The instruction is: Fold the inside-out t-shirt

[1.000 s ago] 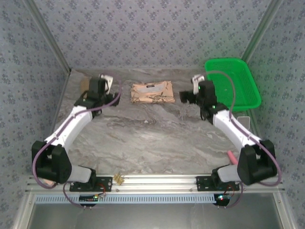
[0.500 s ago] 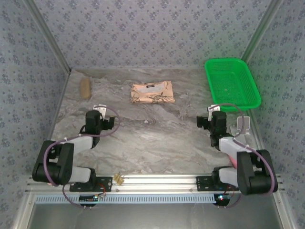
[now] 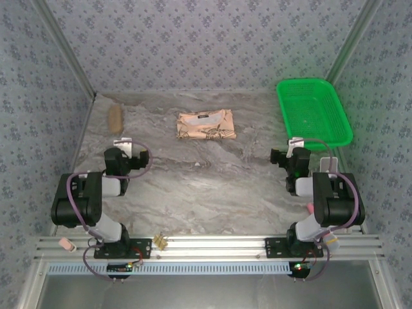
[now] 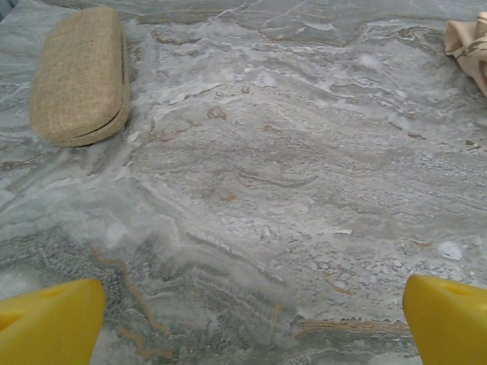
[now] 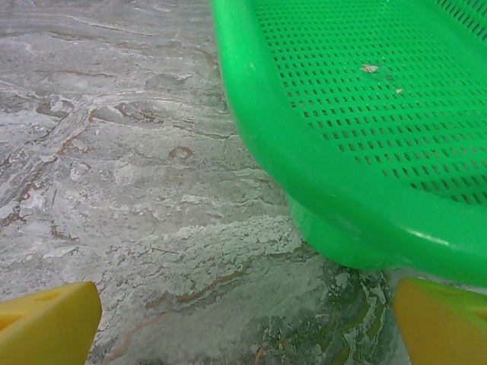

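Observation:
The t-shirt (image 3: 206, 125) lies folded into a small tan rectangle with dark prints at the back middle of the marble table, its dark neck label up. A corner of the t-shirt (image 4: 468, 46) shows at the top right of the left wrist view. My left gripper (image 3: 125, 156) is drawn back near the table's left side, open, with only bare marble between its yellow fingertips (image 4: 49, 319). My right gripper (image 3: 288, 154) is drawn back on the right, open and empty, its yellow fingertips (image 5: 46, 319) just short of the green basket.
A green plastic basket (image 3: 313, 112) stands at the back right, its near rim (image 5: 304, 152) close in front of my right gripper. A tan woven case (image 3: 115, 118) lies at the back left, and the same case (image 4: 80, 72) lies ahead of my left gripper. Patterned walls enclose the table.
Both arms have pulled back from beside the folded t-shirt toward their bases and folded up. The t-shirt has stayed where it was. Both grippers remain open.

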Motion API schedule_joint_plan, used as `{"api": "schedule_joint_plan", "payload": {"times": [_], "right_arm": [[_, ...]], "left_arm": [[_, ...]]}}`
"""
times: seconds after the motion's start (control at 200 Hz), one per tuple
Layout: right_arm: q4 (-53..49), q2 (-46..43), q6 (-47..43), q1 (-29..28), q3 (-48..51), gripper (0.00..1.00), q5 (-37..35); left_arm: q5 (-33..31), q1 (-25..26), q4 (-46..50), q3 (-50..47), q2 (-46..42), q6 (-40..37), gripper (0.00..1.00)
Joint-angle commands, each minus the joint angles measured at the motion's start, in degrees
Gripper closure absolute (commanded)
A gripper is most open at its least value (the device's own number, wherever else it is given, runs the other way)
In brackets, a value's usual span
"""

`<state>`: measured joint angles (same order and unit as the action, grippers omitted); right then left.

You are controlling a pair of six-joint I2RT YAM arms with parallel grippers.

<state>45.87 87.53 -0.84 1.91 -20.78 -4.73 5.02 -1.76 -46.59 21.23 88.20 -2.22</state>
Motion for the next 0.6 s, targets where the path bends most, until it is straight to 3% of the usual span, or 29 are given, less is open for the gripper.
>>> {"api": "schedule_joint_plan", "payload": {"times": [0.0,0.595], "right_arm": [[0.5,-0.6,-0.5,-0.9,-1.5,0.0,-0.7],[-0.5,-0.6,-0.6,-0.5,-2.0,0.0,1.2]], "left_arm": [[1.8,-0.2,-2.0,1.2,-0.6,1.1,0.0],[1.4,-0.6,-1.1,1.8,-0.4,2.0,0.0]]}}
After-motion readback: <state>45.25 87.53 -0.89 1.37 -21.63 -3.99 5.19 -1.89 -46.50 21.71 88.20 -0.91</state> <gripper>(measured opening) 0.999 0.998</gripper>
